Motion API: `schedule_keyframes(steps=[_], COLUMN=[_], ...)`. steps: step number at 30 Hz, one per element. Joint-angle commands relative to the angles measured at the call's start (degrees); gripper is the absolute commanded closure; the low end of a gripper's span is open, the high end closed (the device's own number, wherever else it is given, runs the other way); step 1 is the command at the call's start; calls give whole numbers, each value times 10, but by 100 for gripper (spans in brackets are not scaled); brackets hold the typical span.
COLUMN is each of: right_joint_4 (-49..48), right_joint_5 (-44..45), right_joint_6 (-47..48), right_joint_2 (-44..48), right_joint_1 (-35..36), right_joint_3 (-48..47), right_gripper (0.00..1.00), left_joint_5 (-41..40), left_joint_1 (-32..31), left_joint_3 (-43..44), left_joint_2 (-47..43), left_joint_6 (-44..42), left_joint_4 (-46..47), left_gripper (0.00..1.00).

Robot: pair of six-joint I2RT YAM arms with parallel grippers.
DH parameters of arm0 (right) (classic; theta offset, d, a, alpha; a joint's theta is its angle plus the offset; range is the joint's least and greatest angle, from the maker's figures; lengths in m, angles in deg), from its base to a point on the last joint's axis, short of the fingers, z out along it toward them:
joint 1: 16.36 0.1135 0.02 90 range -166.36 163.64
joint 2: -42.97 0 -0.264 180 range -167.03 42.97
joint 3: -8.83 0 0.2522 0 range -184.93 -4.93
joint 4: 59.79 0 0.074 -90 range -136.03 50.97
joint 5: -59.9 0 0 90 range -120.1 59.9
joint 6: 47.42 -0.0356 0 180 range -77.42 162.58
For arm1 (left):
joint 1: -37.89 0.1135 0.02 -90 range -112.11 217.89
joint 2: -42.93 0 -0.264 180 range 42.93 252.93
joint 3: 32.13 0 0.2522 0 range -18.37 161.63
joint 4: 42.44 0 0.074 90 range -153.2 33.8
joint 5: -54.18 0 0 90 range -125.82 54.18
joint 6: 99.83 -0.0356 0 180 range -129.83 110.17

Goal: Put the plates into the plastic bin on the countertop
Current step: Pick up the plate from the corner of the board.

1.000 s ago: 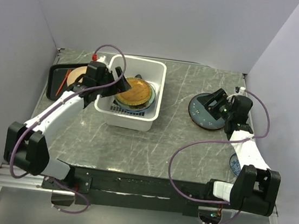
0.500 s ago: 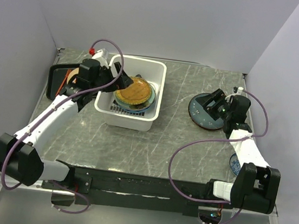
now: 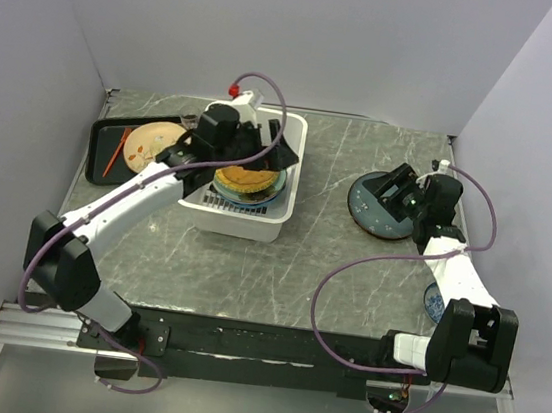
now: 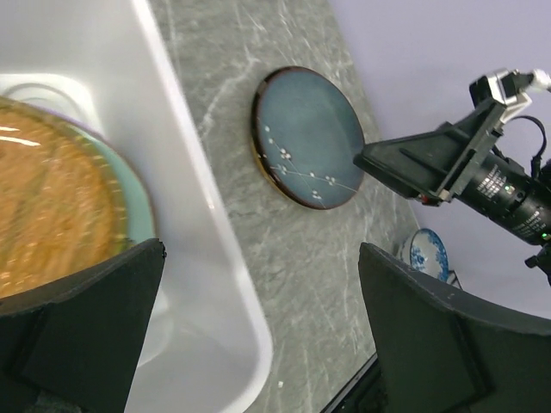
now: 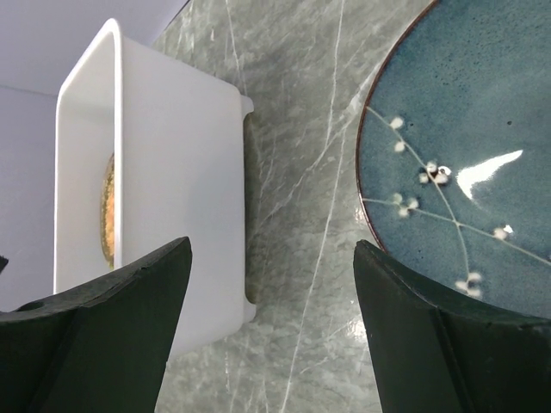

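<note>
Grey-green stone table [image 3: 329, 263] is where the trouble starts imo. It's slick, and the big dark teal plate [image 3: 368, 216] lies flat on it, well apart from the white plastic bin [image 3: 239, 222].

- The right hand [image 3: 398, 193] is spread open and holding nothing. Both fingers are over the plate, well above its rim. A pinch on that low rim could just skid the plate away or let it drop mid-carry.
- The left hand [image 3: 259, 154] hangs over the bin, wide open and empty. If the right arm brings the plate in now, the arms prob clash over the bin.
- The teal plate looks wider than the stack, so it could rock on top.
- The small blue plate [image 3: 433, 304] sits right by the right arm near the table edge. An elbow swing could knock it off.

Containers, big to small:
- Bin: a plate stack w/ the yellow woven-look plate [image 3: 242, 177] on top and pale green and blue rims peeking out under it. Can't count them.
- Black tray [image 3: 103, 135], far left: the tan dotted plate [image 3: 147, 145] plus a thin orange stick [image 3: 116, 152].
</note>
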Motion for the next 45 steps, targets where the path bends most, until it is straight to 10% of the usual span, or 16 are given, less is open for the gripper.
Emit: schedule_keyframes(steps=[1, 33, 45], right_joint_4=[-1, -22, -73], right_joint_5=[17, 49, -5], right_joint_6=[11, -7, -27], right_joint_2=[-5, -21, -98], right_joint_1=[1, -222, -231], right_joint_3=[-28, 80, 92], right_gripper=[18, 25, 49], left_joint_5=[-6, 25, 32], left_joint_1=[-30, -117, -117], left_joint_3=[66, 141, 126], left_joint_2=[36, 148, 149], left_joint_6=[-1, -4, 1], left_joint_4=[23, 7, 14], left_gripper=[1, 2, 2])
